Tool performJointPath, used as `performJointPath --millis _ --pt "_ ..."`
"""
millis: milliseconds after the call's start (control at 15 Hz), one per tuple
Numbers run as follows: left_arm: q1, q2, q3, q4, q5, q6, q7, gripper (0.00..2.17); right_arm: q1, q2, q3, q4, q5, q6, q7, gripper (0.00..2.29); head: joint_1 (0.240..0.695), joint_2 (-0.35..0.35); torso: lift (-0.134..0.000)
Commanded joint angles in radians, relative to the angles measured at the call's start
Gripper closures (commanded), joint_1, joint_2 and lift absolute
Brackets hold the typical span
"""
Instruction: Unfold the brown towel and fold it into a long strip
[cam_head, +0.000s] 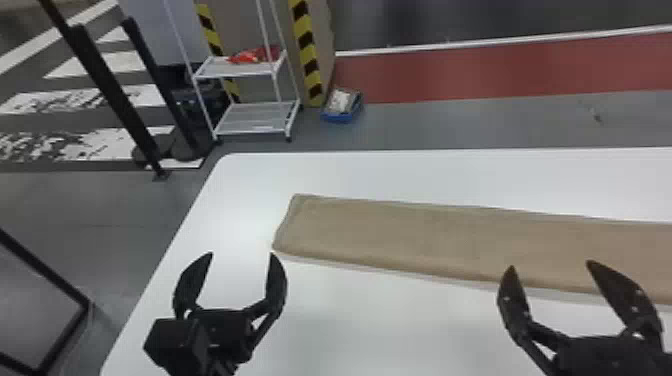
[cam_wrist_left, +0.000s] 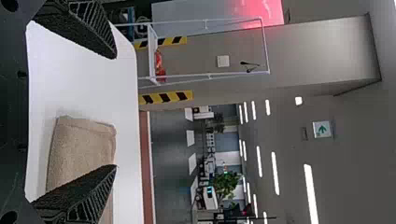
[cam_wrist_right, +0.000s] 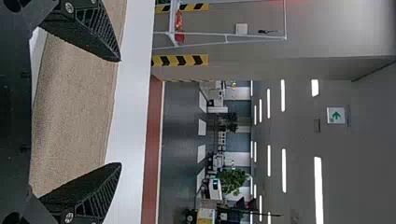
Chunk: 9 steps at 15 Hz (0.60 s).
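The brown towel lies as a long flat strip across the white table, running out of the head view's right edge. My left gripper is open over bare table, just nearer to me than the towel's left end. My right gripper stands open, its fingertips overlapping the strip's near edge in the head view. In the left wrist view the towel's end shows between and behind the spread fingers of the left gripper. The towel stretches behind the open right gripper in the right wrist view.
The white table has its rounded far-left corner in front of a white wire shelf. A blue bin stands on the floor beyond the table, near a post with yellow and black stripes. A black frame is at the lower left.
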Motion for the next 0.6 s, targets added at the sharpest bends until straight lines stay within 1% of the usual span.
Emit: performJointPath --millis 0,333,533 --pt "-0.002 -0.003 0.0 -0.001 -0.001 0.0 0.001 0.04 -0.003 0.006 0.0 0.002 0.0 0.004 0.0 0.09 0.695 0.224 -0.122" --pt "-0.004 -0.003 -0.005 -0.012 -0.009 0.009 -0.009 0.04 -0.006 0.006 -0.009 0.005 -0.005 0.013 -0.006 0.09 0.695 0.222 -0.122" --pt "-0.002 -0.003 -0.008 -0.015 -0.009 0.012 -0.015 0.04 -0.006 0.006 -0.006 0.003 -0.003 0.016 -0.006 0.09 0.695 0.206 -0.122"
